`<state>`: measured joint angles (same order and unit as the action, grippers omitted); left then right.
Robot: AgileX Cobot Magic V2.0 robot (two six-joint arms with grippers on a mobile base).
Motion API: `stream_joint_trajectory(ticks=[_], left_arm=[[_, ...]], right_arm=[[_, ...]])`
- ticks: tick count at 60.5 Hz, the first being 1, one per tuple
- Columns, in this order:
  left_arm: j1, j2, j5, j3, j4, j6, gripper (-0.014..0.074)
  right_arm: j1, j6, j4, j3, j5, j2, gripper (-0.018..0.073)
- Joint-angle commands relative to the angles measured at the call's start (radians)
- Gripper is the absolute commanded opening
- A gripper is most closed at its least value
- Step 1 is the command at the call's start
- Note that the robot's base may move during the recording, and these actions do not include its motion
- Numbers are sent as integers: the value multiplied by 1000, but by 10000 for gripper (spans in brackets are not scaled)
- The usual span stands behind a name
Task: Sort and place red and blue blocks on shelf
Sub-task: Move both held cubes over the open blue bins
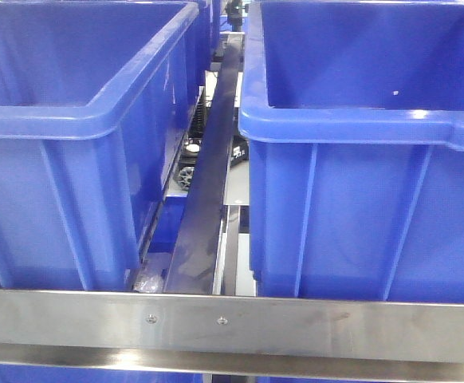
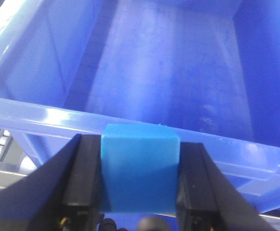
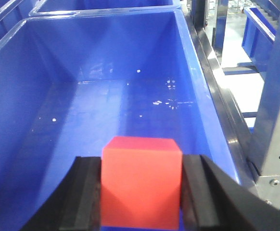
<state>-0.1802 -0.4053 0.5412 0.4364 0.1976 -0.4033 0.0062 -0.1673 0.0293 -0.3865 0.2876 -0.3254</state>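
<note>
Gripping cubes at dark-blue plastic bins [image 2: 48, 115].
Left gripper [image 2: 140, 161] pinches sky-blue matte cube [image 2: 140, 173] at rim; right gripper [image 3: 141, 195] pinches red matte cube [image 3: 141, 180] over interior.

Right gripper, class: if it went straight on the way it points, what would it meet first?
Likely the far wall of the bin: the right gripper, shut on the red block, points nearly level toward it with nothing between. Depth is unclear.

Left wrist: blue block [image 2: 140, 168] bottom cut by frame edge, sides covered by left end effector [image 2: 140, 143]. Right wrist: red block [image 3: 141, 180], right end effector [image 3: 141, 161], same. Front: left bin [image 1: 72, 120], right bin [image 1: 351, 128] cropped; dark parts [image 1: 189, 169] in gap unidentifiable.
</note>
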Motion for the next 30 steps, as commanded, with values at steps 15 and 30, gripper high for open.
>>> stream_joint_trajectory(ticks=[15,30], left_arm=[[3,-14,-79,29,9,-4,124],[3,-14,-79,29,9,-4,124]], right_arm=[[-6,3,8,-32,-96,-9,57],[-6,3,8,-32,-96,-9,57]])
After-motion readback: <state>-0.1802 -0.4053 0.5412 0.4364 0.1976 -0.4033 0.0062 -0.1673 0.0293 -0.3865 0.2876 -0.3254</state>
